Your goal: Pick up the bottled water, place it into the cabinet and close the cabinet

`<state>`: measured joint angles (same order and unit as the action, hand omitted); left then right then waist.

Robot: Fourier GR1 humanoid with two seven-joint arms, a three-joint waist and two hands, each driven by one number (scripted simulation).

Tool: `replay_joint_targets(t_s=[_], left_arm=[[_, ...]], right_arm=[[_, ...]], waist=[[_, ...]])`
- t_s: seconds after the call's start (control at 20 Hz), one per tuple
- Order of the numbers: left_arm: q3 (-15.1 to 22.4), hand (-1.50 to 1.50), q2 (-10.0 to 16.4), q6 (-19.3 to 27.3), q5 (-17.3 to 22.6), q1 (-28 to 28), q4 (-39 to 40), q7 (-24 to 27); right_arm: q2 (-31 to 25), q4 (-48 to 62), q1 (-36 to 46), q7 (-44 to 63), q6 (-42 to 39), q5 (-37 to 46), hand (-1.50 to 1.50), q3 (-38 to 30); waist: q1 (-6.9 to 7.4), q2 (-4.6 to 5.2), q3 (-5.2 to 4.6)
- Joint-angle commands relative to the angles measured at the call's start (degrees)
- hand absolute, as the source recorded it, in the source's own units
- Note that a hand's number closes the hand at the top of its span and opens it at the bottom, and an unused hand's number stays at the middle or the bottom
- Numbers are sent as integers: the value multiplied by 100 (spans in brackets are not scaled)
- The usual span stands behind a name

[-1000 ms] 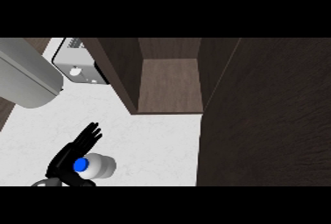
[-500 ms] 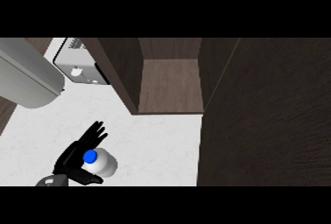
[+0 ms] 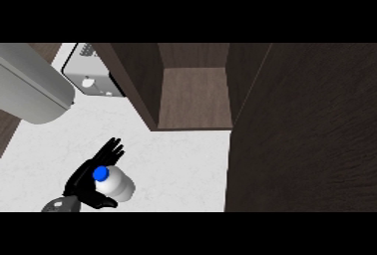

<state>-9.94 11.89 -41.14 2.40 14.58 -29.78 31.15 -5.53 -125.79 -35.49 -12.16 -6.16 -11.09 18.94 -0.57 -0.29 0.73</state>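
White marbled surface [image 3: 177, 164], seen steeply from above, lower left to centre

1. Cabinet [image 3: 140, 79]: dark brown wood, upper centre, standing open; a bare inner compartment shows between its two side walls, nothing visible inside

2. Cabinet door [image 3: 309, 129]: dark wood-grain panel filling the right of the view, swung open, its edge running down just beside the compartment's right wall

3. Bottled water [image 3: 119, 188]: pale translucent body with a blue cap [image 3: 100, 173], lower left, well apart from the cabinet opening and outside it; cap faces up towards the viewer; whether its base touches the surface cannot be told

4. Left hand [image 3: 81, 183]: black, coming in from the lower edge on a grey forearm [image 3: 57, 205]; open beside the bottle, palm against its left side, thumb [image 3: 103, 202] curled round the near side; the fingers [image 3: 112, 149] reach past the cap and fan slightly, pointing towards the cabinet

5. Pale grey appliance [image 3: 88, 69]: boxy, with a grille and a small knob, upper left, just beside the cabinet's left wall; kind cannot be told

6. Grey cylinder [image 3: 33, 87]: large, smooth, tilted, entering from the left edge and partly covering the appliance; what it is cannot be told
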Motion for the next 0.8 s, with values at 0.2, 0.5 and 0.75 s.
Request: replay_joint_targets(t_s=[0.2,0.5,0.75], left_arm=[[337,-150,-354,-1014,57,-75,184,319],[674,150,-753,-726,-2,-108,-181,254],[852,150,-826,-808,41,-467,-375,382]], right_arm=[[-94,-31,-102,-10,-78,-125,-150,-36],[-8,28,-19,35,20,45,-150,153],[134,17,10,34,201,228,-150,329]], waist=[[-56,48,-87],[-31,44,-87],[32,27,-81]])
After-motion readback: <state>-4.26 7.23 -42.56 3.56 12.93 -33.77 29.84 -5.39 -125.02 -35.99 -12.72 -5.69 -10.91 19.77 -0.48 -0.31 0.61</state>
